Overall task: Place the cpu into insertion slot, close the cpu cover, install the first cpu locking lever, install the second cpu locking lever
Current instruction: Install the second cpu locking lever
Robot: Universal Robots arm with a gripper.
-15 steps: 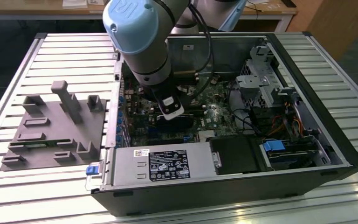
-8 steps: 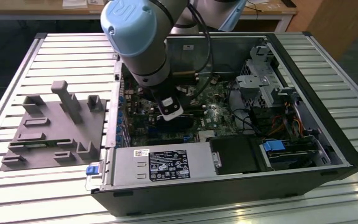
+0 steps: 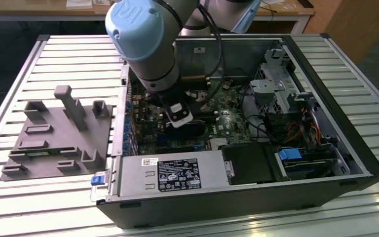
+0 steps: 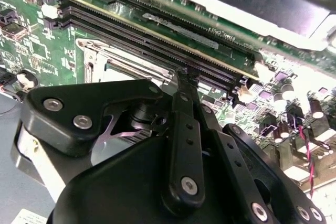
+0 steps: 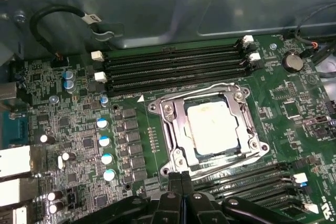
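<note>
In the first wrist view the pincer (image 5: 181, 179) hangs clenched and empty just beside the near edge of the slot (image 5: 212, 127), fingers pressed together, likely so the narrow tip can push on small socket hardware. Beyond it the cpu (image 5: 210, 124) lies flat in the slot with the cover (image 5: 176, 129) down around it, near the motherboard's (image 5: 79, 145) middle.

A pale slatted metal work table (image 3: 51, 59) fills the exterior view. Behind it stands a light wooden desk (image 3: 38, 11) with white legs. A brown wooden panel (image 3: 354, 22) rises at the exterior view's right, above dark floor.
</note>
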